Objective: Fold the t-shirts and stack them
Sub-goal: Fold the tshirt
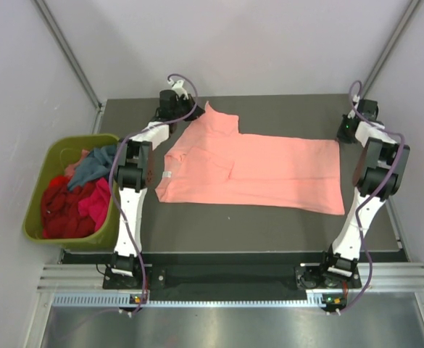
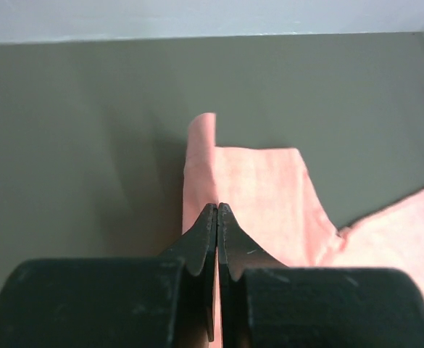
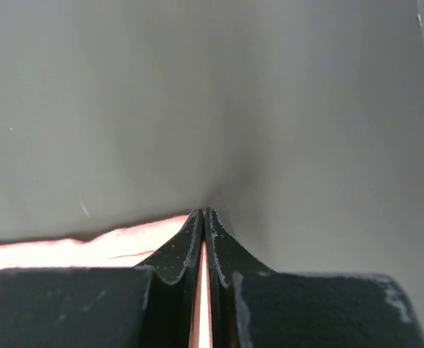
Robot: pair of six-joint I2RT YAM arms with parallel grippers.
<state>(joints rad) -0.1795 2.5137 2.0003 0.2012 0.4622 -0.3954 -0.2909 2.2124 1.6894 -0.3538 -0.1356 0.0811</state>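
Left gripper (image 2: 217,207) has its jaws pressed together on a raised fold of the salmon-pink t-shirt (image 1: 262,170), the pinched cloth standing up just beyond the fingertips in the left wrist view. The right gripper (image 3: 203,212) is likewise clamped on this shirt, with a thin strip of pink showing between its fingers (image 3: 175,250) and the shirt's edge lying to their left. Between the two grippers the shirt lies spread nearly flat on the dark table (image 1: 269,228): its sleeve and collar end are at the left gripper, its hem end at the right one, and its body reaches from both back toward the arm bases. Farther out, on the outer side of the left arm and nearer its base than its gripper, an olive-green bin (image 1: 34,210) sits against the table's left edge. It holds a loose heap of shirts: a red t-shirt (image 1: 59,206), a magenta t-shirt (image 1: 96,203) on the side toward the arm, and a teal-blue t-shirt (image 1: 92,167) at the end closest to the left gripper.
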